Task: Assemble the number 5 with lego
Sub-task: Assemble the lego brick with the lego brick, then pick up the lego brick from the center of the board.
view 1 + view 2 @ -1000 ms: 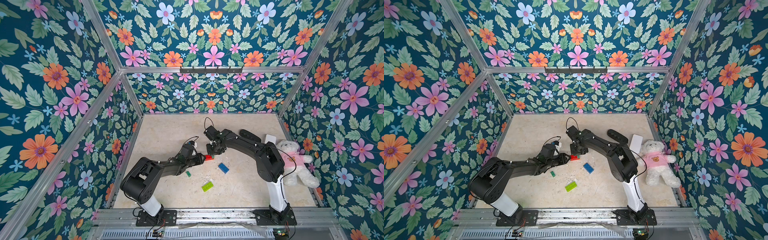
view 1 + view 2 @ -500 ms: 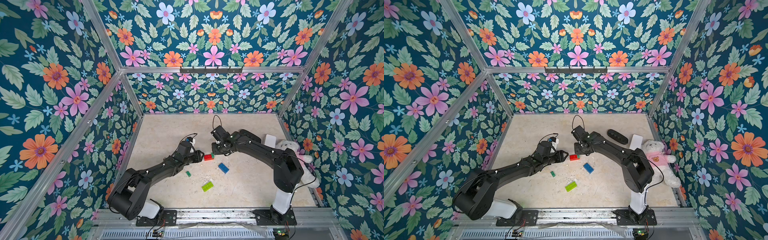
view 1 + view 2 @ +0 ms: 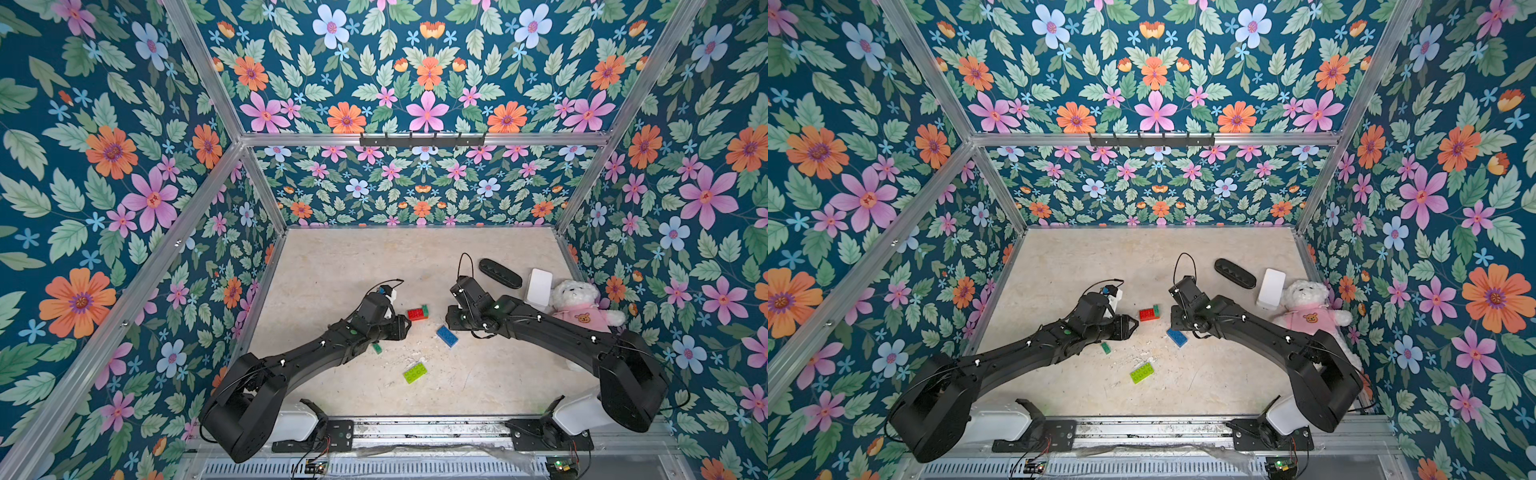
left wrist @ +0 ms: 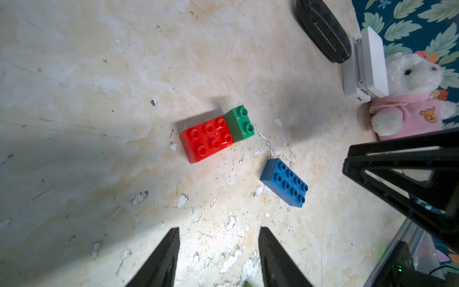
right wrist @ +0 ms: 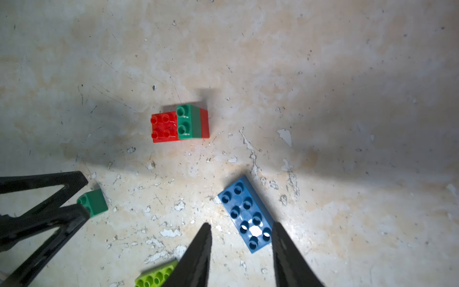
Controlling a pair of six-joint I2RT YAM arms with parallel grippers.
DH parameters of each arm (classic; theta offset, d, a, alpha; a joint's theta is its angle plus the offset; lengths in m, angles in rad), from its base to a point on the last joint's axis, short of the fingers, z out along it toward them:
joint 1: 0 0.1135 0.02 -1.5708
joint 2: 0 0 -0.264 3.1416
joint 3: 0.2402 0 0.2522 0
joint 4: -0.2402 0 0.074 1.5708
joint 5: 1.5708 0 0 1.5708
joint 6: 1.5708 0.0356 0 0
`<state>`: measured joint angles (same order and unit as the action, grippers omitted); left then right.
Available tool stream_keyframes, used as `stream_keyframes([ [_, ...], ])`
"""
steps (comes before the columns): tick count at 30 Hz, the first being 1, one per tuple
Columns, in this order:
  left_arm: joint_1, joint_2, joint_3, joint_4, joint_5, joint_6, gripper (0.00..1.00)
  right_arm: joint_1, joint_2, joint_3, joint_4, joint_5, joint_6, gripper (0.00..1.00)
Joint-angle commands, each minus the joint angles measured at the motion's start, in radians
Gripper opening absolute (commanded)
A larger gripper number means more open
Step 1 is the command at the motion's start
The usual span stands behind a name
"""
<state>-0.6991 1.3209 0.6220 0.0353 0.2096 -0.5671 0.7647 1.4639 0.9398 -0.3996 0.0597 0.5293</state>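
Mostly you have loose lego on a scuffed worktop, with both end effectors open.
Your worktop (image 3: 353, 266) is pale beige, scratched and flaked white in patches, boxed in by floral walls (image 3: 415, 187). Near its middle the red brick (image 4: 207, 138) carries a dark green brick (image 4: 239, 124) on one end. The blue brick (image 4: 285, 182) lies near them, and the lime-green brick (image 3: 414, 372) lies nearer the arm bases. Your left end effector (image 4: 218, 231) stands with jaws apart over bare surface. Your right end effector (image 5: 242, 225) spreads either side of the blue brick's end, though contact is hard to judge. A second dark green brick (image 5: 94, 202) is half hidden by a left finger, and the teddy bear (image 3: 582, 303) sits partly behind the right arm.
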Motion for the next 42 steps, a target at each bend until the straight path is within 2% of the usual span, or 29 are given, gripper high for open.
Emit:
stream_keyframes([
  [1,-0.029,-0.008,-0.005,-0.033,-0.037,-0.001,0.55,0.001,-0.043,-0.068,0.09,0.014,0.038,0.43],
  [8,-0.088,-0.021,-0.026,-0.061,-0.091,-0.005,0.56,-0.001,-0.124,-0.212,0.194,0.015,0.094,0.43],
  [16,-0.145,-0.044,-0.043,-0.131,-0.129,0.008,0.58,-0.002,-0.187,-0.296,0.258,0.026,0.127,0.45],
  [24,-0.24,-0.083,-0.084,-0.175,-0.162,-0.007,0.65,-0.002,-0.197,-0.321,0.273,0.028,0.132,0.45],
  [30,-0.361,-0.085,-0.092,-0.21,-0.267,0.0,0.69,-0.002,-0.207,-0.334,0.286,0.028,0.139,0.45],
  [37,-0.467,-0.035,-0.11,-0.156,-0.334,0.027,0.65,-0.003,-0.205,-0.335,0.291,0.023,0.14,0.45],
  [42,-0.494,0.035,-0.085,-0.14,-0.37,0.058,0.67,-0.002,-0.211,-0.332,0.286,0.023,0.139,0.45],
])
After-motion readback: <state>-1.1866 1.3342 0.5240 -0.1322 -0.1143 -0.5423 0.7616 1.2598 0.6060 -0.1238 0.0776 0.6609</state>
